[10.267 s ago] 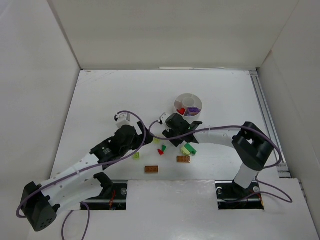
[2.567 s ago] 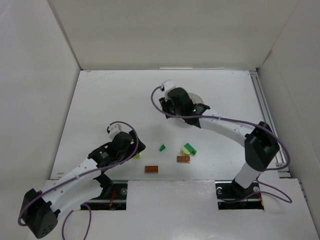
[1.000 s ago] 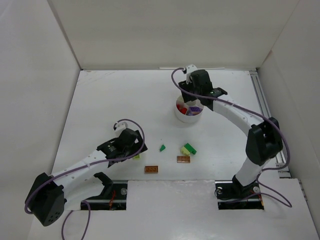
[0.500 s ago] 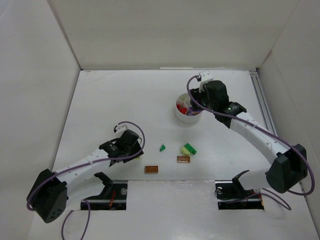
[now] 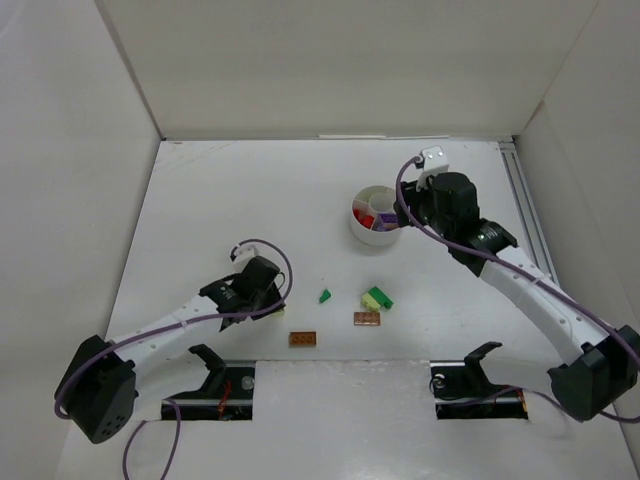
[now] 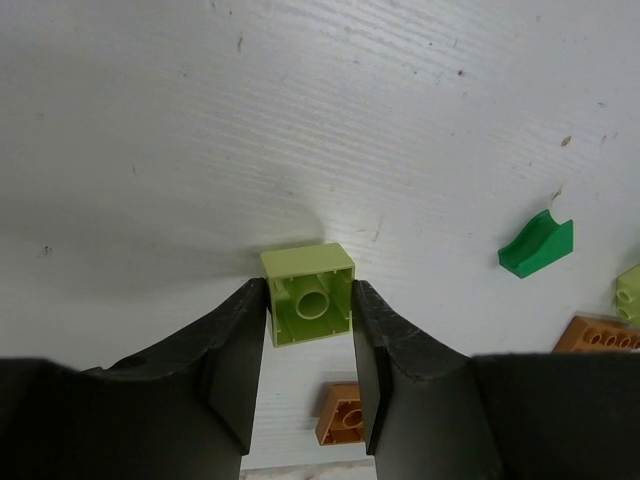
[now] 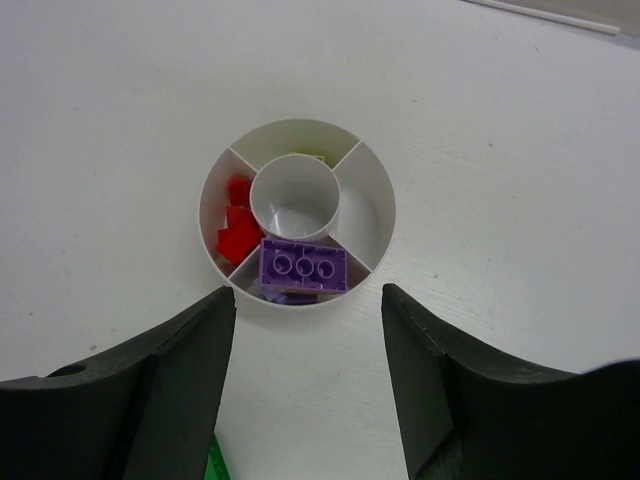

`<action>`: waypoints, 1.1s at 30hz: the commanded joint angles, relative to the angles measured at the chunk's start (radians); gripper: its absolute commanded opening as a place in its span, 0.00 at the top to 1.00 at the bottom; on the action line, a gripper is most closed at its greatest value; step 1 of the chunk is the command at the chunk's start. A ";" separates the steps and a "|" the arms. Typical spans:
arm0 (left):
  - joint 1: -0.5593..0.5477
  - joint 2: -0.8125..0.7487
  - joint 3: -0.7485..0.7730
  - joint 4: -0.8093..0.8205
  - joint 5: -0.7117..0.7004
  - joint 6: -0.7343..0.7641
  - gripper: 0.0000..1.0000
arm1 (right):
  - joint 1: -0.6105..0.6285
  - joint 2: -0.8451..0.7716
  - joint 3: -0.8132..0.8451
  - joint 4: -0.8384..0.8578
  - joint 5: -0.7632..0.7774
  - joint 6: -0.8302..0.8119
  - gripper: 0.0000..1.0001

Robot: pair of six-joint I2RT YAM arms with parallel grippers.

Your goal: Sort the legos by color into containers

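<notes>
Left wrist view: an orange brick (image 6: 341, 412) sits half tucked behind the fingers (image 6: 235, 350), which also cover the sides of the lime block (image 6: 308, 307) between them. The right edge chops off a second orange brick (image 6: 603, 334) and a lime bit (image 6: 630, 292). Overhead, the left arm (image 5: 180, 321) pretty much covers that block. Right wrist view: a green scrap (image 7: 214, 468) gets cut by the bottom edge, a lime piece (image 7: 305, 155) barely peeks over the dish's (image 7: 368, 205) middle well, and the red pieces (image 7: 234, 225) blur together, can't count them.

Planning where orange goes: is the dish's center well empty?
Empty: right wrist view shows only bare white floor inside the center well.
</notes>
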 commanded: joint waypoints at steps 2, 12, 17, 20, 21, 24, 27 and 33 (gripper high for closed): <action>-0.004 -0.003 0.124 0.017 -0.036 0.087 0.85 | -0.002 -0.076 -0.034 0.003 0.028 0.034 0.34; 0.005 0.355 0.646 0.269 -0.036 0.383 0.85 | -0.102 -0.316 -0.164 -0.072 0.215 0.175 0.16; 0.017 0.717 1.003 0.235 0.071 0.490 0.92 | -0.156 -0.407 -0.203 -0.118 0.238 0.175 0.00; 0.017 0.847 1.167 0.223 0.108 0.532 0.92 | -0.180 -0.441 -0.212 -0.139 0.267 0.197 0.00; 0.017 0.874 1.199 0.223 0.128 0.549 0.92 | -0.180 -0.441 -0.212 -0.139 0.267 0.197 0.00; 0.017 0.969 1.323 0.194 0.152 0.575 0.92 | -0.180 -0.450 -0.223 -0.139 0.267 0.197 0.00; 0.008 1.046 1.422 0.154 0.163 0.586 0.92 | -0.180 -0.441 -0.223 -0.139 0.267 0.197 0.00; -0.003 1.083 1.448 0.120 0.151 0.586 0.84 | -0.189 -0.412 -0.214 -0.139 0.267 0.197 0.00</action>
